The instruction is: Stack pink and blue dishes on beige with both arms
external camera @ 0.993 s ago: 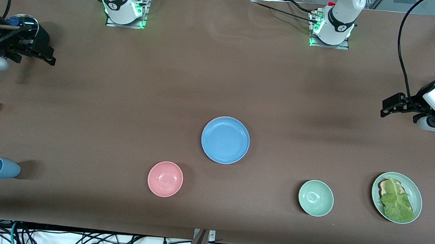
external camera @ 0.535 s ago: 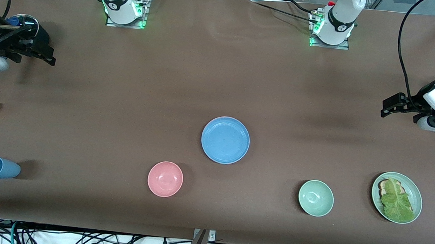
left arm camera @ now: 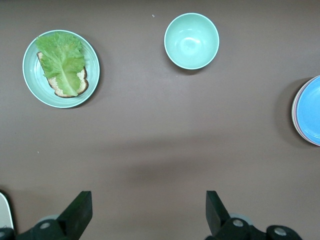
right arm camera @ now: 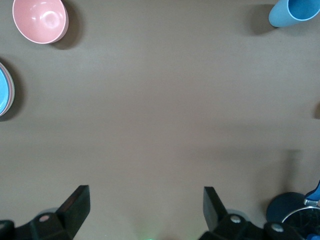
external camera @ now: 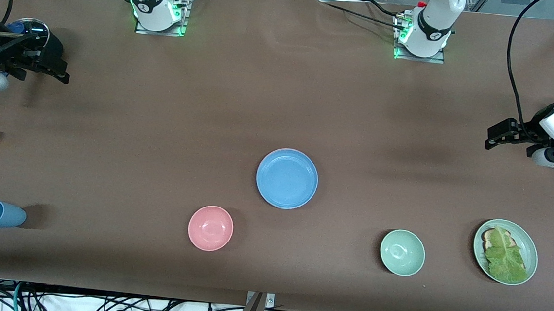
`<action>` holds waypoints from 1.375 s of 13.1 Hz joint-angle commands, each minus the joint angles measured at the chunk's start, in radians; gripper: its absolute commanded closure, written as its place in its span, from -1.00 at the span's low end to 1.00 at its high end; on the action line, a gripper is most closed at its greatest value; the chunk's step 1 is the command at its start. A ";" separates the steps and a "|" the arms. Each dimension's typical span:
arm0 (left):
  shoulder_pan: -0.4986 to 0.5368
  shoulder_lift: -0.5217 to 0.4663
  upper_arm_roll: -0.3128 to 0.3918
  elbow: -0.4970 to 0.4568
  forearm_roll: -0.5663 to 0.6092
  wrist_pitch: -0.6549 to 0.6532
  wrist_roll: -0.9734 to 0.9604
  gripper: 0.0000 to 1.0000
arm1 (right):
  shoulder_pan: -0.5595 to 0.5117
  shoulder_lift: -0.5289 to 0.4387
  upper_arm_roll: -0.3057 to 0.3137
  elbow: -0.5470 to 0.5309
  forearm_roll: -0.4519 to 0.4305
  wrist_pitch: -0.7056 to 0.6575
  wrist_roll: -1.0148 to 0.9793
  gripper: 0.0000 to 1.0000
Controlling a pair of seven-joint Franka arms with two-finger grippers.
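Front view: blue plate (external camera: 287, 178) at mid-bench, with no pink or beige plate lying apart anywhere, only a pink bowl (external camera: 210, 228) nearer the camera. Left hand (external camera: 495, 134) parked over the left arm's end of the bench, right hand (external camera: 59, 72) over the right arm's end, both well apart from the plate and carrying nothing. Left wrist view: fingers spread wide, empty, above bare bench (left arm camera: 160, 150); blue plate at the frame's edge showing paler rims (left arm camera: 294, 117) beneath it, probably the pink and beige plates already stacked. Right wrist view: fingers likewise fully apart and empty, the same layered edge just in frame. Judged finished, then: stacking apparently done, both arms waiting. Nothing further called for beyond holding clear, or checking that the stack sits centred.
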 commanded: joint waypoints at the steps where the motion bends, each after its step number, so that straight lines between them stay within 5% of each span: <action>1: 0.005 0.002 -0.001 0.017 -0.011 -0.008 0.010 -1.00 | -0.010 0.001 0.006 0.009 -0.005 0.001 0.003 -1.00; 18: 0.005 0.003 0.000 0.016 -0.010 -0.015 0.010 -1.00 | -0.033 0.018 0.006 0.009 -0.010 0.022 0.001 -1.00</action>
